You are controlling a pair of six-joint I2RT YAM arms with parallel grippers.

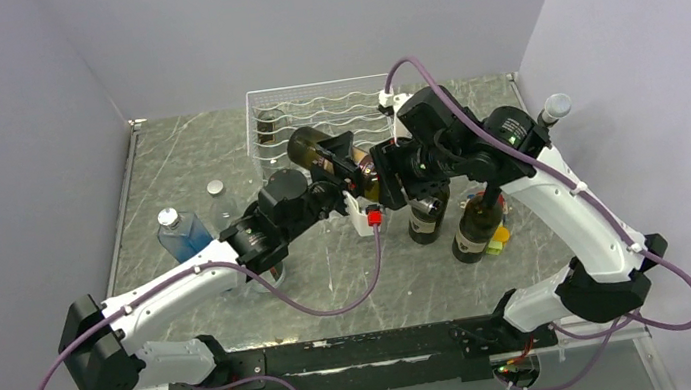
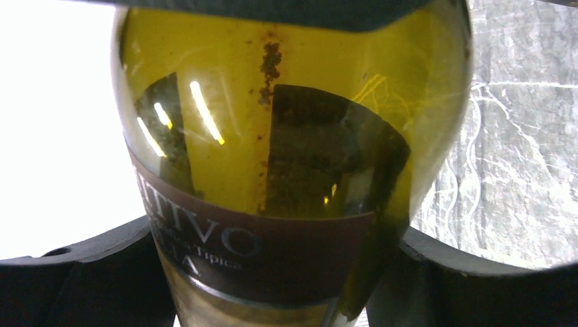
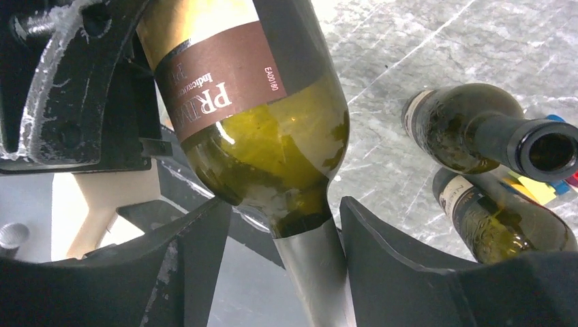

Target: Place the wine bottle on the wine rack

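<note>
Robot lab cell: bare lilac walls (image 1: 318, 17) enclosing marble-look table (image 1: 167, 168); left arm (image 1: 168, 291), right arm (image 1: 564, 201) bolted on.

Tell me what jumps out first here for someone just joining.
A greenish wine bottle hangs on its side above the table, just in front of the white wine rack. The left claw grips its body, and the right claw straddles its neck. Two upright bottles stand on the table to the right.

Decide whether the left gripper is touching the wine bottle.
Touching: left wrist view shows the left gripper clamped on both sides of the wine bottle.
</note>
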